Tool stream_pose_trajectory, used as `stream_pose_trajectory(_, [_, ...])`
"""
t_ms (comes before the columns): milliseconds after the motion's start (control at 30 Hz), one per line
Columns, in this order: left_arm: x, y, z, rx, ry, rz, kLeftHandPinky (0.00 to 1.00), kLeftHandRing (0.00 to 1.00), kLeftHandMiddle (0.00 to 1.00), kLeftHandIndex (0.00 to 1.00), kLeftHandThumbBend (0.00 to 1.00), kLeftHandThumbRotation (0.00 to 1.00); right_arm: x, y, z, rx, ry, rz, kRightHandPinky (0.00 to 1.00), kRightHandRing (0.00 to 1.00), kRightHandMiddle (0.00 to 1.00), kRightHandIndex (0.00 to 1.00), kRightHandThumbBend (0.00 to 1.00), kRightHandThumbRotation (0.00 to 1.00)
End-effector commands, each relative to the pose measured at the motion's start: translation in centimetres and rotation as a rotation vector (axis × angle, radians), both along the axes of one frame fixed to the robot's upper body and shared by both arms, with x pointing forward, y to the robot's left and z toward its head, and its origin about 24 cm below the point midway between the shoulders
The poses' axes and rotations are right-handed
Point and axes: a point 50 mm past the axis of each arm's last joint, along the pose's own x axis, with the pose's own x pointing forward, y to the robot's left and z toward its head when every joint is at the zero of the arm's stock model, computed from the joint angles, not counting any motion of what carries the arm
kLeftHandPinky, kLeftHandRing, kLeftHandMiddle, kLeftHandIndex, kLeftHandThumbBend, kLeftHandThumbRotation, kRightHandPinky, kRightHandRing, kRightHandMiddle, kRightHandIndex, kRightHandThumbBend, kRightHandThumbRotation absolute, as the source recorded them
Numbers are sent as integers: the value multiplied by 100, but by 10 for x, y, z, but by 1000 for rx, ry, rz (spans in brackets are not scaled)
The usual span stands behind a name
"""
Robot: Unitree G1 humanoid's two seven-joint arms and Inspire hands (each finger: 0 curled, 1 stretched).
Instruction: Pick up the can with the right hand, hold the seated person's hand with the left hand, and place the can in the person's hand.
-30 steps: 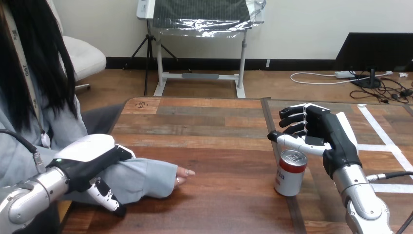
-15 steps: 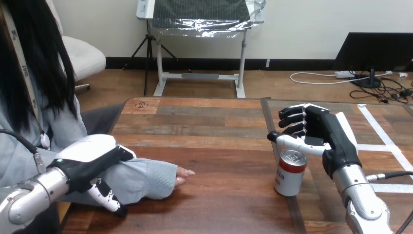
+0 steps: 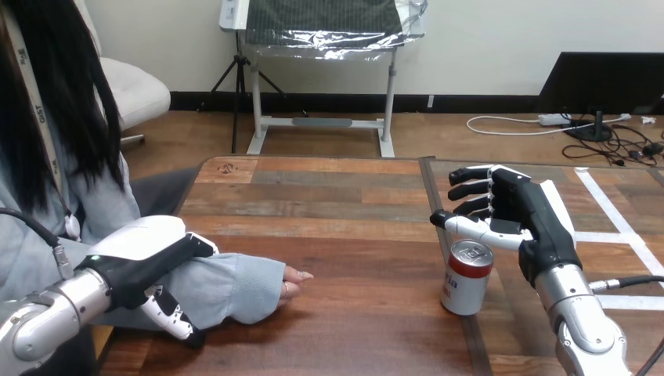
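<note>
Left hand (image 3: 145, 258) at 8 o'clock, fingers curled round the person's forearm (image 3: 235, 286). Right hand (image 3: 513, 207) at 3 o'clock, fingers loosely curled.

Dark wooden plank table (image 3: 344, 204), white tape lines (image 3: 626, 229) across its right part.

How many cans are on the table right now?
1. The can stands upright on the table, right of its middle, close under the thumb of the half-closed right hand. I see nothing that could hide another.
</note>
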Motion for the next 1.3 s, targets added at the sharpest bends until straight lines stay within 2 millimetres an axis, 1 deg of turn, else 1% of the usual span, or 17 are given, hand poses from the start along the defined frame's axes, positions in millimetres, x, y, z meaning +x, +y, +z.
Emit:
stream_pose_trajectory(0, [11, -5, 19, -57, -89, -12, 49, 52, 55, 56, 99, 0, 12, 6, 25, 51, -133, 33, 56, 63, 67, 71, 90, 11])
stream_pose_trajectory(100, [11, -5, 19, -58, -91, -10, 49, 52, 55, 56, 98, 0, 10, 7, 26, 77, -146, 47, 61, 68, 71, 74, 92, 13])
stream_pose_trajectory(167, [10, -5, 19, -59, -94, -10, 48, 51, 55, 56, 98, 0, 10, 8, 26, 86, -152, 53, 65, 73, 75, 78, 96, 16])
stream_pose_trajectory(267, [10, -5, 19, -64, -95, -9, 48, 51, 54, 56, 98, 0, 9, 10, 25, 105, -158, 61, 70, 77, 78, 80, 98, 18])
stream_pose_trajectory(400, [9, -4, 18, -72, -96, -7, 47, 50, 54, 55, 98, 0, 6, 12, 26, 128, -171, 79, 77, 82, 83, 83, 99, 20])
stream_pose_trajectory(467, [9, -4, 18, -74, -97, -6, 46, 49, 53, 55, 98, 0, 6, 12, 26, 127, -176, 84, 83, 86, 85, 86, 100, 21])
stream_pose_trajectory(600, [9, -5, 18, -75, -101, -8, 45, 48, 52, 55, 98, 0, 4, 12, 25, 122, -173, 89, 88, 90, 88, 88, 100, 20])
stream_pose_trajectory(767, [9, -6, 20, -81, -108, -17, 44, 47, 52, 54, 97, 0, 3, 13, 23, 123, -168, 87, 93, 93, 91, 93, 100, 22])
stream_pose_trajectory(967, [9, -7, 22, -91, -117, -27, 42, 46, 50, 53, 97, 0, 1, 14, 20, 130, -156, 83, 96, 96, 93, 96, 100, 24])
stream_pose_trajectory(1100, [9, -7, 22, -94, -117, -30, 41, 45, 50, 52, 96, 0, 0, 14, 17, 123, -147, 78, 98, 97, 93, 97, 100, 25])
stream_pose_trajectory(1267, [10, -6, 23, -95, -113, -30, 40, 45, 50, 52, 96, 0, -1, 14, 16, 109, -138, 74, 98, 96, 93, 96, 100, 27])
